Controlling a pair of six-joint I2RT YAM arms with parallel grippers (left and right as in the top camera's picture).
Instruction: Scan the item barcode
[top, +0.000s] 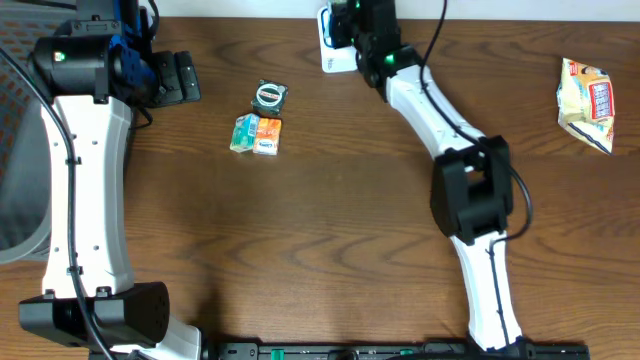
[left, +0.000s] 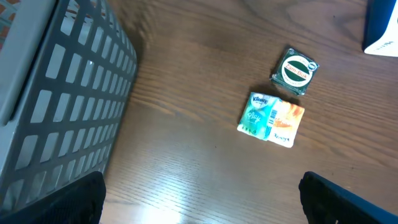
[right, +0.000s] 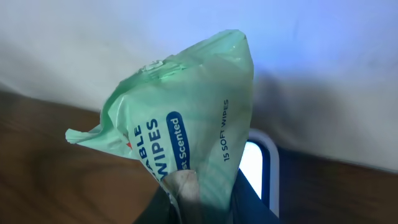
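- A grey plastic lattice basket (left: 62, 93) fills the left side of the left wrist view, at the table's left edge.
- On the brown wooden table (top: 320, 230), a small square dark-green packet with a round green-and-white label (top: 268, 96) lies just beside a flat teal-and-orange tissue pack (top: 256, 134). The two are nearly touching, left of centre.
- A cream-and-red crinkled snack bag (top: 587, 103) lies far off at the right edge, well apart from everything else.
- A white-framed scanner unit (top: 330, 50) sits at the far edge of the table. From the right wrist its lit window shows just behind and below the held pack.
- Nothing lies between the pack and that window. The right arm's own links cover most of the unit from overhead.
- The right gripper (right: 199, 205) is nearly closed, pinching the lower edge of a pale green soft plastic pack of wipes (right: 186, 106).
- The pack stands up from the fingers and tapers to a crumpled top. Its printed side faces the wrist camera. No barcode shows on that side.
- The left gripper (left: 202, 211) is spread as wide as it goes and holds nothing. It hangs above bare wood between the basket and the tissue pack, touching neither.
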